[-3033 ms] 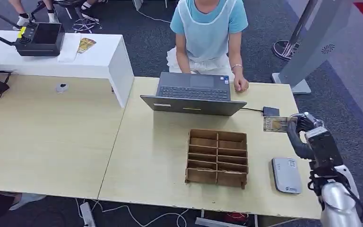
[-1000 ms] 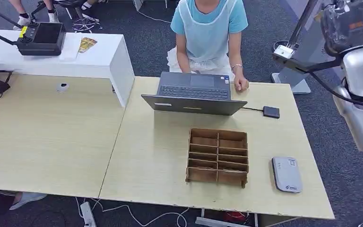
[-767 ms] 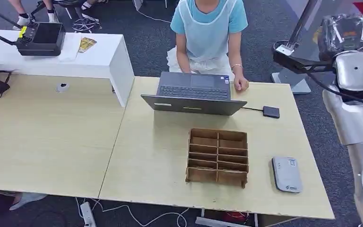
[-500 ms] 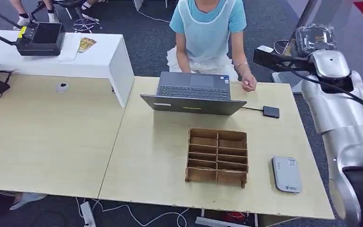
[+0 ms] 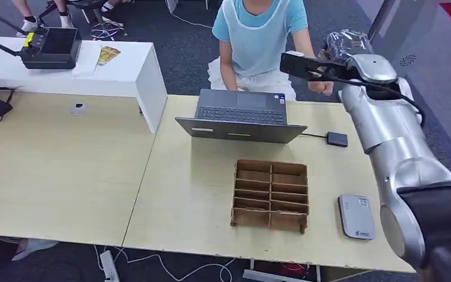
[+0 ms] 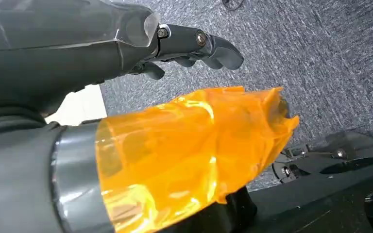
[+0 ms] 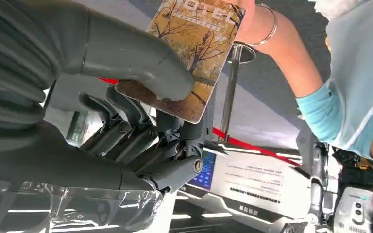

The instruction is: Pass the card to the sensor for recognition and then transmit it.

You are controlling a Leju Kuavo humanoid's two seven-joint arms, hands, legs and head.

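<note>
My right hand (image 5: 336,57) is raised beyond the table's far edge, reaching toward the seated person (image 5: 257,35). In the right wrist view the right hand (image 7: 141,97) pinches a hotel card (image 7: 194,53) with an autumn-tree print between thumb and fingers. A person's hand (image 7: 245,17) with a bracelet touches the card's far end. That person's hand (image 5: 323,87) is lifted beside my hand. A grey flat reader (image 5: 356,217) lies at the table's near right. A small black box (image 5: 336,139) on a cable sits behind it. My left hand (image 6: 194,43) hangs over carpet, holding nothing.
An open laptop (image 5: 241,117) stands in front of the person. A brown compartment box (image 5: 270,195) sits mid-table. A white bench (image 5: 94,73) with a black device (image 5: 50,48) is at the far left. A grey kiosk stand (image 5: 387,53) is at the far right.
My right arm has swung leftward from the far right toward the person, still holding the card. The person's hand has risen off the table to meet it.
</note>
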